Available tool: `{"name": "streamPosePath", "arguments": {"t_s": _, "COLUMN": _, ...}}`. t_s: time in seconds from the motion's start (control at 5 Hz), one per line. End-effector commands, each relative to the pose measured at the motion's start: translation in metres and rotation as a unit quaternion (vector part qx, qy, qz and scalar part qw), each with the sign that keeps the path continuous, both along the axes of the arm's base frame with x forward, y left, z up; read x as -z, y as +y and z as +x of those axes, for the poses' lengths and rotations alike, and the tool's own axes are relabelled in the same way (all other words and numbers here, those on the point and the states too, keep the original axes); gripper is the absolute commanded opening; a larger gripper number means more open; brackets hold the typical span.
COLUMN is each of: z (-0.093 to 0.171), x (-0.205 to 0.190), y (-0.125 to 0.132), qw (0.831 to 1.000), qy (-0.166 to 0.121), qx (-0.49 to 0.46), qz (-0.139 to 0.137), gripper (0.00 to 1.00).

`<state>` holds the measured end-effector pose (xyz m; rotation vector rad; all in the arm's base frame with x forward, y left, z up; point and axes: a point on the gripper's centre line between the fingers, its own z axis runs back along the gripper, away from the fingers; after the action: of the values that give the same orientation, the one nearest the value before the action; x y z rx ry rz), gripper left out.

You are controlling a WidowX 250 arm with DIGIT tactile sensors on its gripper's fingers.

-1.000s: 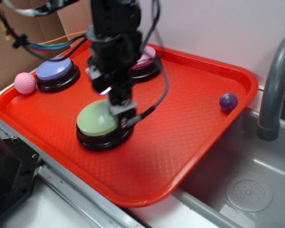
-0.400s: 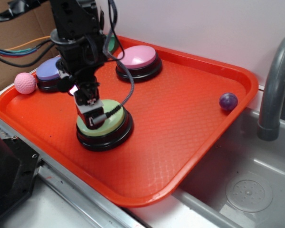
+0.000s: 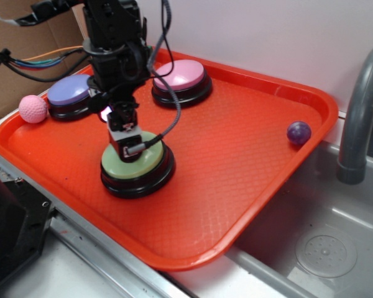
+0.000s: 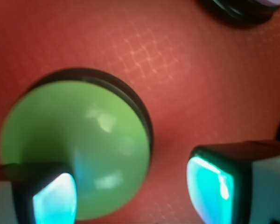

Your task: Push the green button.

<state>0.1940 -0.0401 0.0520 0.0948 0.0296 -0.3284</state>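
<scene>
The green button has a pale-green dome on a black round base and stands near the front left of the red tray. My gripper is right over its dome, pointing down. I cannot tell whether it touches the dome. In the wrist view the green button fills the left half. My gripper is open. Its left pad is over the dome's edge and its right pad is over bare tray.
A pink-topped button and a lavender-topped button stand at the tray's back. A pink ball lies at the left rim and a purple ball at the right. A grey faucet and sink are on the right.
The arm has swung left from in front of the pink-topped button. The gripper is still moving over the green button's dome, shifting slightly right in the last half second.
</scene>
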Motion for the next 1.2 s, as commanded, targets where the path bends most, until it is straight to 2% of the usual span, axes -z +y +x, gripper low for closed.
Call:
{"name": "streamPosePath", "arguments": {"t_s": 0.0, "z": 0.011, "x": 0.012, "y": -0.021, "qw": 1.000, "qy": -0.012, "qx": -0.001, "qz": -0.017, "gripper": 1.00}}
{"name": "streamPosePath", "arguments": {"t_s": 0.4, "z": 0.010, "x": -0.010, "y": -0.022, "qw": 1.000, "qy": -0.020, "qx": 0.003, "qz": -0.008, "gripper": 1.00}}
{"name": "streamPosePath", "arguments": {"t_s": 0.8, "z": -0.006, "x": -0.046, "y": -0.019, "qw": 0.999, "qy": -0.030, "qx": -0.020, "qz": 0.006, "gripper": 1.00}}
{"name": "streamPosePath", "arguments": {"t_s": 1.0, "z": -0.010, "x": -0.053, "y": -0.018, "qw": 0.999, "qy": -0.022, "qx": -0.025, "qz": -0.002, "gripper": 1.00}}
